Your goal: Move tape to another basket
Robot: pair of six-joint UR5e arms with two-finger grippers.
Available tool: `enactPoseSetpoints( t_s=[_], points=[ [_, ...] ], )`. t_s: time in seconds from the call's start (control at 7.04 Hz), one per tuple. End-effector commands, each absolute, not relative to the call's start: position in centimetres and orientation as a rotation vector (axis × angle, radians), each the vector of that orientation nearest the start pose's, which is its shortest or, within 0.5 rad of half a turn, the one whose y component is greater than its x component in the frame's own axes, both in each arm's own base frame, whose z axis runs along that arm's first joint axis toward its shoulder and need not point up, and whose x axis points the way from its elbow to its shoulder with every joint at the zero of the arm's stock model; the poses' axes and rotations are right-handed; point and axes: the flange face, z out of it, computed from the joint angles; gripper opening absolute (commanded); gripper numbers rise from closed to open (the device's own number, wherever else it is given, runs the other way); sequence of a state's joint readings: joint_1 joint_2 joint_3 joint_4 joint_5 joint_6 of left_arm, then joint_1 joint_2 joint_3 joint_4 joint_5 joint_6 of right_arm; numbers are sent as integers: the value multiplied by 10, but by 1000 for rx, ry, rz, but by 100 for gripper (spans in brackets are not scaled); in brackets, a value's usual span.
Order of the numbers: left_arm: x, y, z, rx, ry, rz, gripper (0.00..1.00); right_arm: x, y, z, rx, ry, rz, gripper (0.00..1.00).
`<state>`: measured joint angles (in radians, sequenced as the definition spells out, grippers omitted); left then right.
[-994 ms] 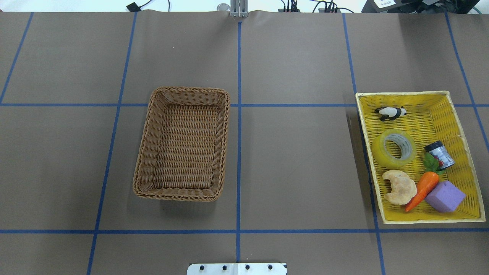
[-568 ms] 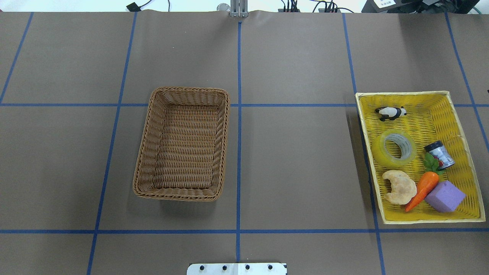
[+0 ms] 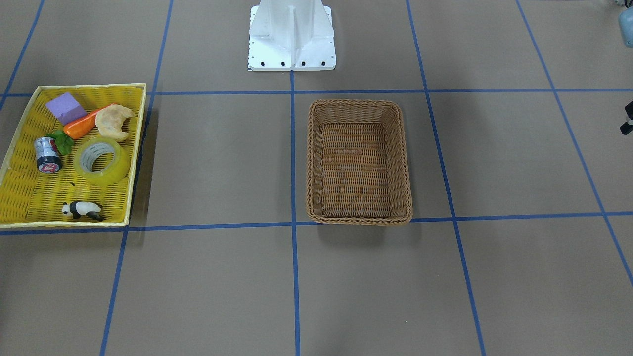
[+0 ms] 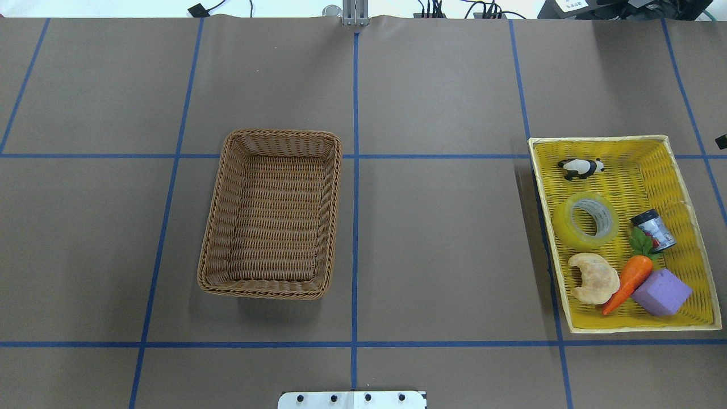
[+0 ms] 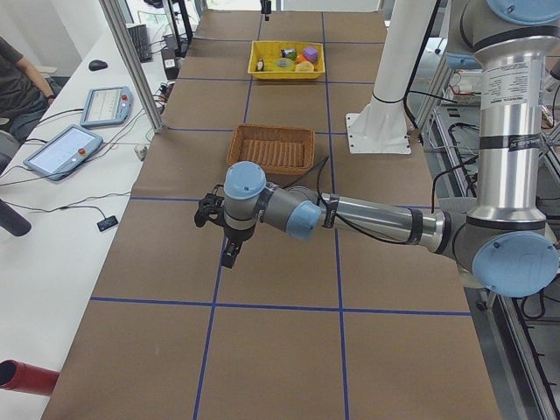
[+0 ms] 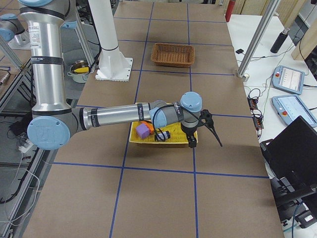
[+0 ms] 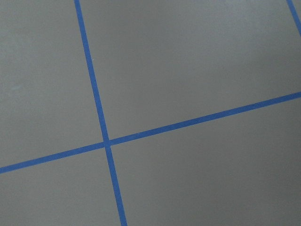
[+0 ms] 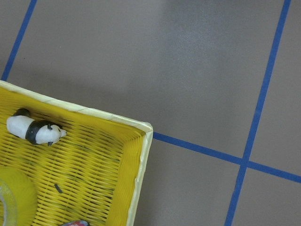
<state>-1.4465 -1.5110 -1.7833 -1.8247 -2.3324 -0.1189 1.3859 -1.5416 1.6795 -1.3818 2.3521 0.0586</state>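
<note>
The tape [image 4: 586, 221], a translucent yellow roll with a white core, lies flat in the yellow tray [image 4: 596, 140]. It also shows in the front view [image 3: 102, 160], and its edge shows in the right wrist view [image 8: 9, 200]. The brown wicker basket [image 4: 227, 170] stands empty near the table's middle [image 3: 358, 106]. My right gripper [image 6: 204, 139] hovers above the tray's panda corner. Only a black sliver of it [image 4: 721, 140] shows overhead, so I cannot tell its state. My left gripper [image 5: 226, 254] hangs over bare table, well away from the basket. It is open.
The tray also holds a toy panda [image 4: 580, 168], a small silver-and-black can [image 4: 654, 230], a croissant [image 4: 594, 277], a toy carrot [image 4: 627, 281] and a purple block [image 4: 661, 292]. The white robot base [image 3: 292, 34] stands at the table edge. Blue tape lines grid the brown table.
A black sliver of my right gripper has come in at the overhead view's right edge. The tape, basket and tray have not moved.
</note>
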Motion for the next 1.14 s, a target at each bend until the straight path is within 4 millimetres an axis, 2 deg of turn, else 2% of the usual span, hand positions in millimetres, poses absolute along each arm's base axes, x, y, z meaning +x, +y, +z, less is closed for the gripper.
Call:
enactPoseSetpoints(
  t_s=[0.0,0.28,0.43,0.57,0.71,0.99],
  points=[
    [-4,-487,555,292,791,160,99,-42,-519,567,209,-814,-264,100],
    [-3,-487,556,296,792,168,99,-52,-521,561,206,-822,-269,100],
    [-4,-487,557,293,791,163,99,-69,-519,554,201,-825,-295,100],
    [-3,-487,557,292,793,161,98,-101,-513,547,214,-836,-368,100],
    [-3,-487,557,290,793,159,98,-114,-511,536,252,-853,-366,100],
    [-3,-487,557,291,794,159,99,-182,-488,515,255,-839,-426,100]
  ],
)
